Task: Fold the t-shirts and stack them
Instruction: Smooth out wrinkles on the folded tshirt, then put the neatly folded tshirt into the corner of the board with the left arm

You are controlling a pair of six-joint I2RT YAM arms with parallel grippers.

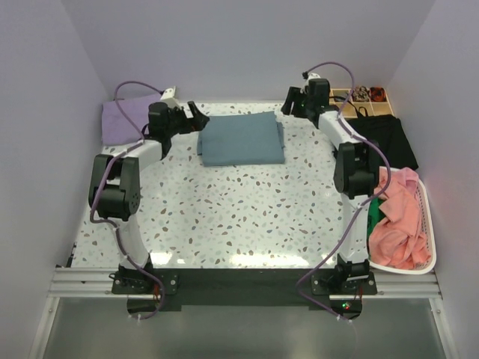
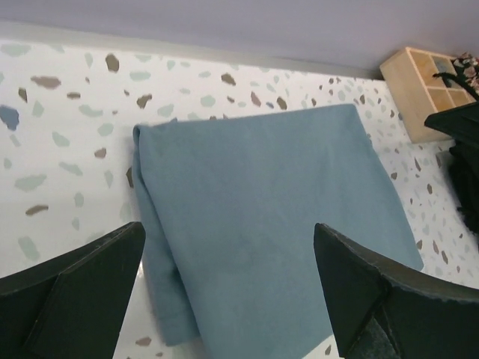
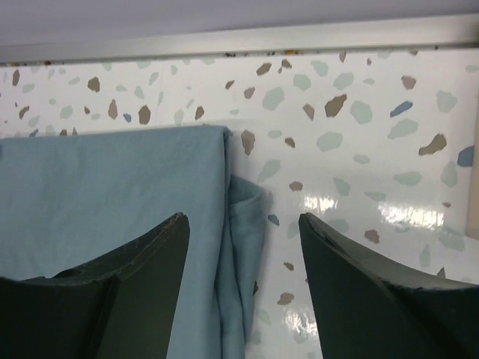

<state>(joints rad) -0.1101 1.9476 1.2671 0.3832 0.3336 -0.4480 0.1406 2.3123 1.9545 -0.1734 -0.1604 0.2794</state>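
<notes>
The blue shirt (image 1: 241, 139) lies folded flat at 12 o'clock on the table (image 1: 247, 217). The purple shirt (image 1: 123, 120) lies at 10 o'clock, apart from it.

The left gripper (image 1: 198, 116) hangs at the blue shirt's left edge. Its jaws are as wide as they go and hold nothing. The right gripper (image 1: 292, 103) hangs at the shirt's right edge. Its jaws are partly apart and are empty too.

What could go wrong? On the right side a lower layer of the blue shirt sticks out past the top layer. If the right gripper pinches only one layer, the fold could fall open when the shirt goes up. The left edge is thick with layers too, so the same could happen there. If one arm lifts before the other, the shirt could sag and come undone. If it is set down off to one side of the purple shirt, the pile will be crooked.

The basket (image 1: 428, 224) at 4 o'clock holds a heap of pink shirts (image 1: 397, 217), not folded, with a green thing (image 1: 372, 217) at its left side. The wooden box (image 1: 344, 96) at 1 o'clock has little squares with small things inside, too small to tell. A black cloth (image 1: 385, 138) lies between the box and the basket.
</notes>
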